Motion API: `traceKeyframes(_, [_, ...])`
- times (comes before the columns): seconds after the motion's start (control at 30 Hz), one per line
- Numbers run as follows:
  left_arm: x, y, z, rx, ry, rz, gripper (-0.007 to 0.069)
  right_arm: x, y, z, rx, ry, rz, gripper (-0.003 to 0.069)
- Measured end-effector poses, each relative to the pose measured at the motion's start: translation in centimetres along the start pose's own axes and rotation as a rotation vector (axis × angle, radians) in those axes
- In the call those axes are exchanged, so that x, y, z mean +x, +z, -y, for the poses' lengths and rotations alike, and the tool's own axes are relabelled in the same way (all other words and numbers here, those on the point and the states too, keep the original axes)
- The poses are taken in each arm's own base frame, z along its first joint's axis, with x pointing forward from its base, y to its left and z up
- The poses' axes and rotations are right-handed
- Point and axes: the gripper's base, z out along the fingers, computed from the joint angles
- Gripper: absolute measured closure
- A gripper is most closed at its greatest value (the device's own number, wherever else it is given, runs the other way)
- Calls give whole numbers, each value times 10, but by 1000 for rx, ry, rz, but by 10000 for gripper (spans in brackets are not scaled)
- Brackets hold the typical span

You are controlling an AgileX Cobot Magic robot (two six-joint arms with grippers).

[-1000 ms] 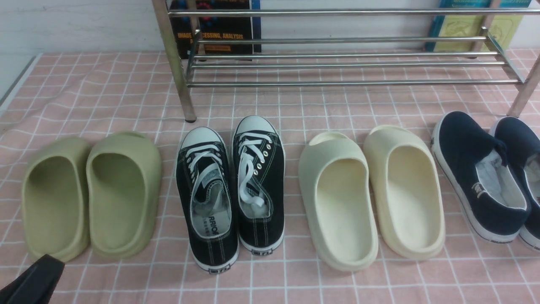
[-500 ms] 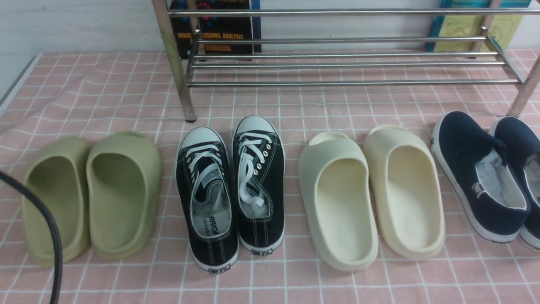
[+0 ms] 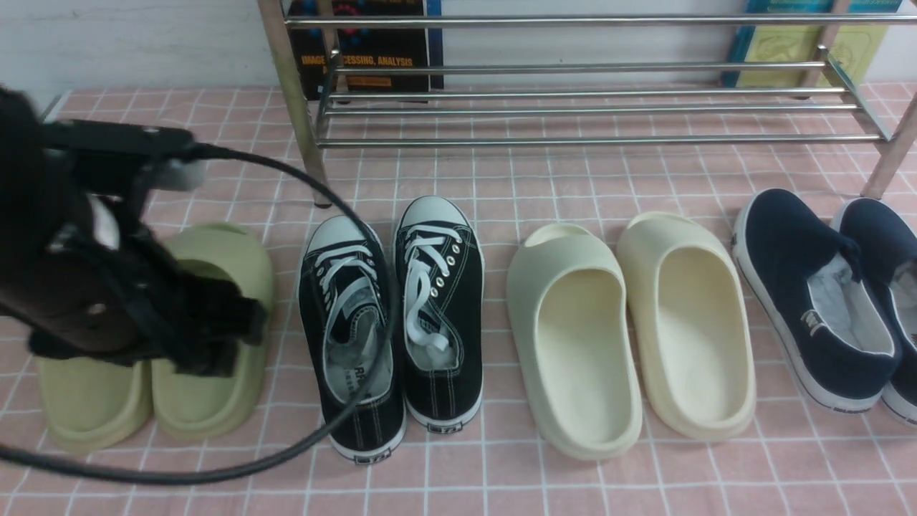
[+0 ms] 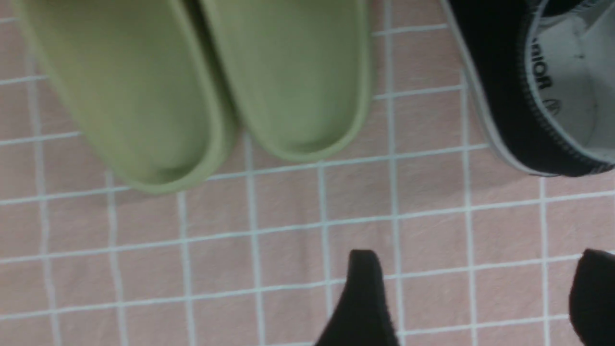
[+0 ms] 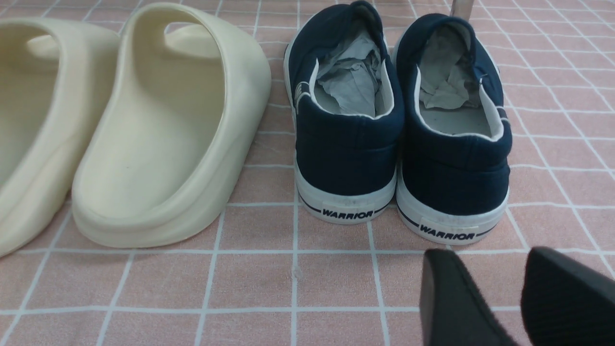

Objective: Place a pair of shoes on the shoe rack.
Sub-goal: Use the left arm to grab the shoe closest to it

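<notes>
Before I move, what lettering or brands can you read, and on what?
"WARRIOR": heels of both navy slip-ons.
"IMAGE" and "CESSING, ANALYSIS": black book, partly hidden by the rack.
"RIOR": black sneaker's insole, partly cut off.
Sneaker heel labels, teal book: unreadable.

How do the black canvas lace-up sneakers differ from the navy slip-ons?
The black canvas sneakers have white laces, while the navy canvas slip-ons have none.
The black pair has white toe caps; the navy pair's toes are navy.
Both pairs have white soles and stand on the pink gridded floor covering, toes toward the chrome rack.
</notes>
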Motion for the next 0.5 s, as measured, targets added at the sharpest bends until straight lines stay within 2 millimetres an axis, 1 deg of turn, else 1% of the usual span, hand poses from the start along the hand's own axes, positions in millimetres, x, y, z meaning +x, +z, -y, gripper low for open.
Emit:
traceKeyframes(0.03, [-4, 9, 8, 12, 3, -3, 3, 0, 0, 0, 0, 0, 0, 419])
traceKeyframes(0.07, [-5, 11, 10, 16, -1, 2, -6, 0, 0, 0, 0, 0, 0, 419])
traceKeyframes(0.1, [-11, 27, 22, 33, -12, -4, -27, 0, 0, 0, 0, 0, 0, 419])
traceKeyframes(0.17, [-17, 42, 31, 51, -37, 4, -26, 0, 0, 0, 0, 0, 0, 419])
traceKeyframes(0.27, [-23, 66, 38, 52, -76, -12, 4, 0, 0, 0, 0, 0, 0, 419])
traceKeyframes(0.3, [-23, 67, 38, 52, -82, -9, 12, 0, 0, 0, 0, 0, 0, 419])
traceKeyframes(0.33, [-26, 83, 41, 42, -103, -24, 52, 0, 0, 0, 0, 0, 0, 419])
traceKeyframes(0.4, [-27, 97, 44, 30, -119, -43, 99, 0, 0, 0, 0, 0, 0, 419])
traceKeyframes(0.5, [-27, 121, 48, 10, -133, -84, 197, 0, 0, 0, 0, 0, 0, 419])
